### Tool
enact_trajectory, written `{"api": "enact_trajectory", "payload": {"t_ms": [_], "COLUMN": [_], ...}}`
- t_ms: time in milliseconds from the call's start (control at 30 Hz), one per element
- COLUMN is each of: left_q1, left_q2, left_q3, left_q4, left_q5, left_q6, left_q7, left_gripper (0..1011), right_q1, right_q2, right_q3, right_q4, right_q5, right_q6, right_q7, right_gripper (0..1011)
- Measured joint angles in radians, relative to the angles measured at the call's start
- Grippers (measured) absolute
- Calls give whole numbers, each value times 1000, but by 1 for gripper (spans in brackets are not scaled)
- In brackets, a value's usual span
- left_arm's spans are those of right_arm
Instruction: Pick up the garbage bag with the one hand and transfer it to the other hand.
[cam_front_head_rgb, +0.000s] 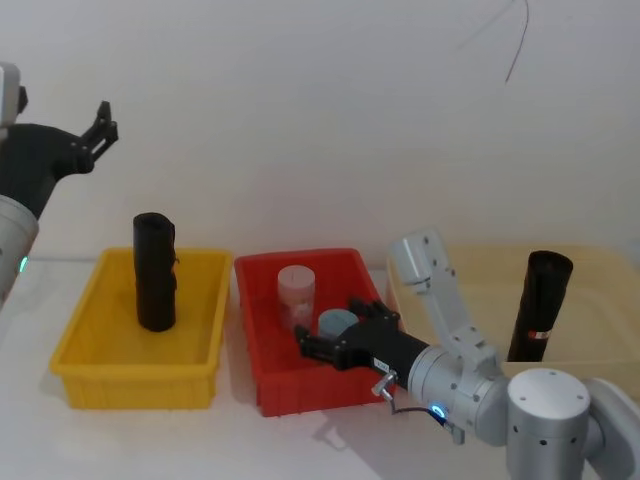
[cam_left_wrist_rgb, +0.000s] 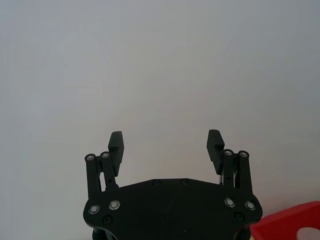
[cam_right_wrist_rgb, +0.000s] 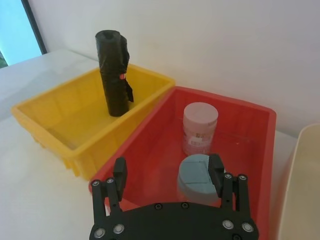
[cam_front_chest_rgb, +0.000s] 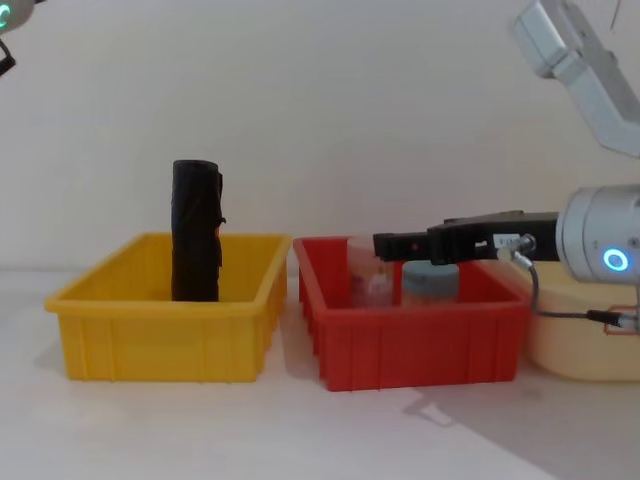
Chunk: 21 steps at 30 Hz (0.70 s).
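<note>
The garbage bag (cam_front_head_rgb: 541, 305), a tall black roll with a small red-and-white sticker low on its side, stands upright in the beige bin (cam_front_head_rgb: 600, 270) at the right. My right gripper (cam_front_head_rgb: 308, 345) is open and hovers over the red bin (cam_front_head_rgb: 262, 300), well left of the bag, with nothing between its fingers (cam_right_wrist_rgb: 167, 167). From the chest it shows side-on as a black bar (cam_front_chest_rgb: 385, 245) above the red bin (cam_front_chest_rgb: 420, 340). My left gripper (cam_front_head_rgb: 103, 125) is raised high at the far left, open and empty (cam_left_wrist_rgb: 165, 142).
A second black roll (cam_front_head_rgb: 154, 272) with a ragged side flap stands in the yellow bin (cam_front_head_rgb: 90, 370). The red bin holds a translucent jar (cam_right_wrist_rgb: 199, 127) and a grey-blue round container (cam_right_wrist_rgb: 196, 175) just beyond my right fingertips.
</note>
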<state>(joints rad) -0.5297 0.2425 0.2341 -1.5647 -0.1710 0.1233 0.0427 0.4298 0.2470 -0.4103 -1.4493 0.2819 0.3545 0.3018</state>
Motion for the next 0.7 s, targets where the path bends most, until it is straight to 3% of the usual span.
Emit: {"api": "enact_trajectory", "payload": {"t_ms": [133,367,500,633,700], "left_q1": [2,5,6,7,7], "left_q2": [2,4,5,6,6], "left_q3": [-5,-14,-17,-19,-20], "left_q4": [-3,-8,-9,-10,-11], "left_q5": [3,9,11,13,13], "left_q6": [3,8,9,10,11], "left_q7": [7,20,23,26,28], "left_gripper": [1001,1002,1002,1001,1001], "right_q1": [1,15,26,34,39], "right_q2": [1,1,0,-3,-3], "right_q3": [3,2,1,2,5], "right_q4": [9,33,50,63,70], "right_q5": [1,0,-1,-3,-4], "right_q6": [-4,-9,-12,-16,-18], "right_q7": [4,14,20,21,21], "right_gripper": [955,791,633,538,577]}}
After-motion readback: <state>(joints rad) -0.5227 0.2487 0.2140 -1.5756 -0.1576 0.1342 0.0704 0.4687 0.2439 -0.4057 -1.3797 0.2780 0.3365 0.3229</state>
